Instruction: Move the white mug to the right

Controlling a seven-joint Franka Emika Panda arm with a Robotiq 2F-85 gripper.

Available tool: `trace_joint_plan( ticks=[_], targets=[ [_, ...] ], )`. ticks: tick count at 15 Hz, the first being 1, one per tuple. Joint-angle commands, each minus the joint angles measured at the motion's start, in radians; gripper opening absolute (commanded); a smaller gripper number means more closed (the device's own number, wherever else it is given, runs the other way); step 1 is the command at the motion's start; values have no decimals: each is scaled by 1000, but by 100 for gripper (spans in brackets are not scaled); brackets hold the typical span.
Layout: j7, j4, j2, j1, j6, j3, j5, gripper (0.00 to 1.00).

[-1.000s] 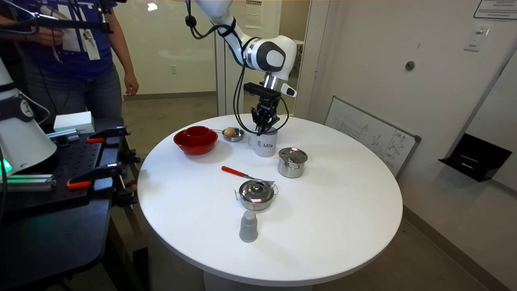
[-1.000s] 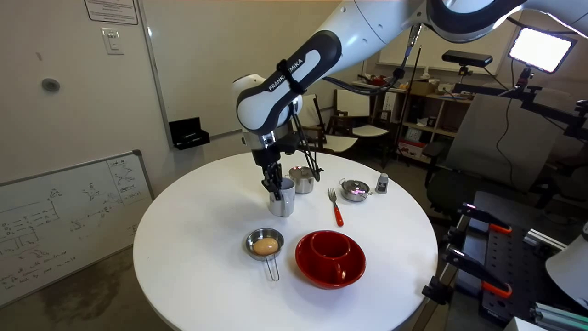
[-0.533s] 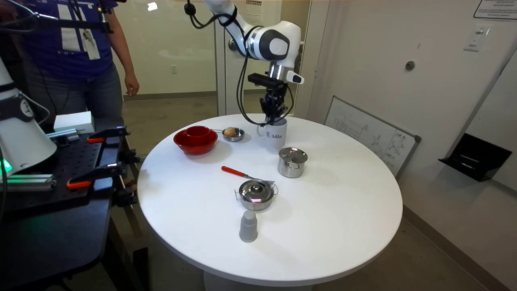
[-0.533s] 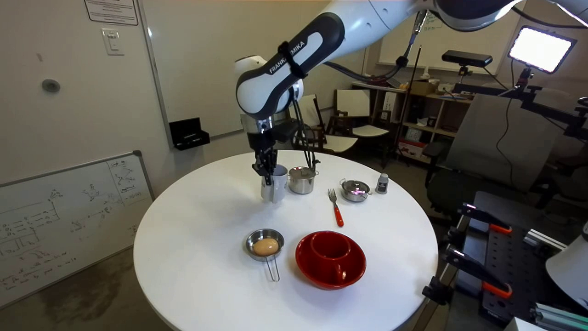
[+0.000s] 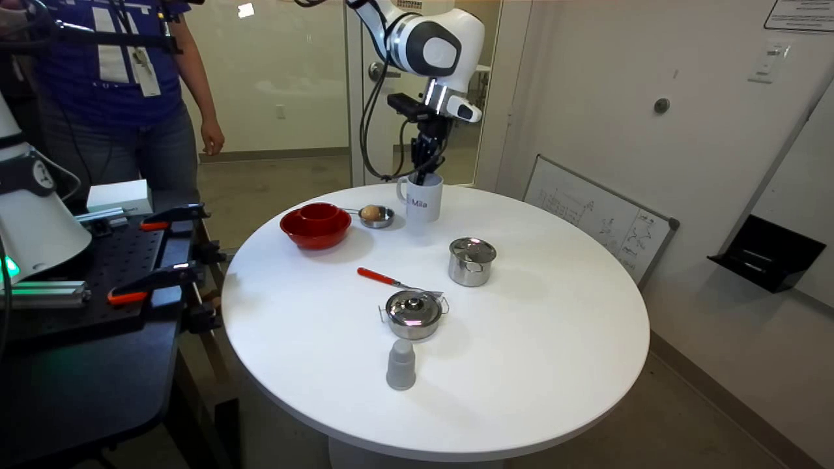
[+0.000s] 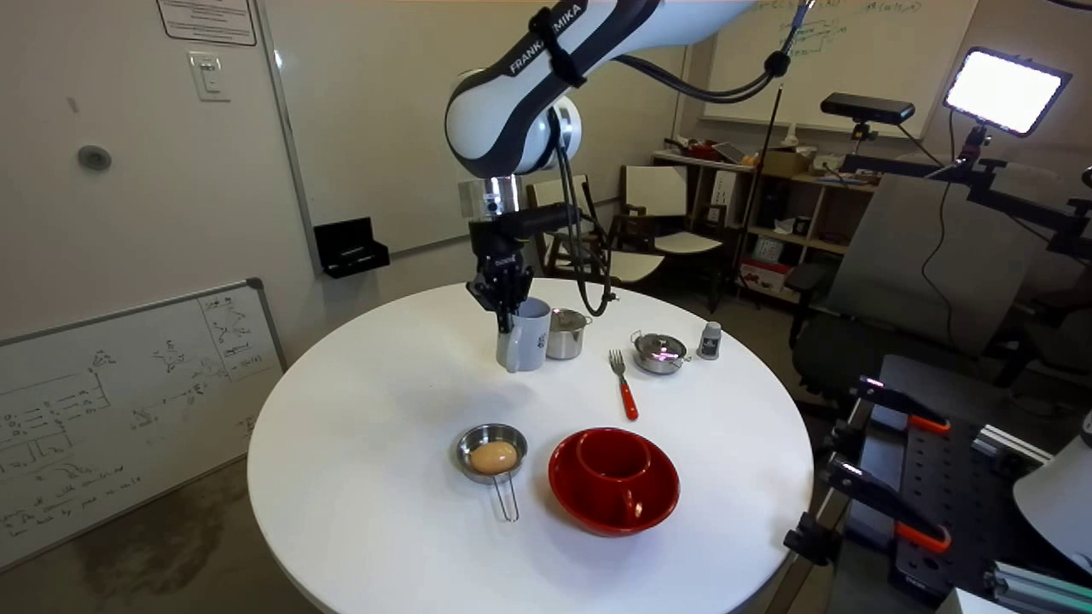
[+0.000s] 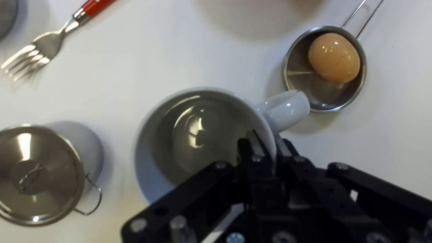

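The white mug point(image 5: 427, 195) has dark lettering and a side handle. It also shows in an exterior view point(image 6: 532, 334) with its handle toward that camera. My gripper point(image 7: 273, 145) is shut on the mug's wall close to the handle, one finger inside the rim and one outside. In the wrist view the mug point(image 7: 202, 131) is seen from above, its inside empty. The mug is upright and appears held a little above the table, with a faint shadow below it. The gripper also shows in both exterior views point(image 5: 421, 177) point(image 6: 507, 322), with its fingertips partly hidden by the mug.
A lidded metal pot point(image 5: 472, 262) stands near the mug. A small metal pan point(image 6: 492, 454) with an egg, a red bowl point(image 6: 614, 516) holding a red cup, a fork point(image 6: 625, 388), a second lidded pot point(image 6: 659, 352) and a grey shaker point(image 5: 401, 366) stand on the round white table point(image 5: 534, 365).
My gripper has risen with the mug in its grip. It has shifted higher in an exterior view, and the mug has turned somewhat. The other objects have not moved.
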Motion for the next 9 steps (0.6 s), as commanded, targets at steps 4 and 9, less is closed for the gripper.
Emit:
trace_joint_plan(
  ticks=[4,9],
  targets=[
    [214,-299,-134,-13,174,-29,146,8],
    [328,-445,-188,-12,247,-62,213,7]
  ],
)
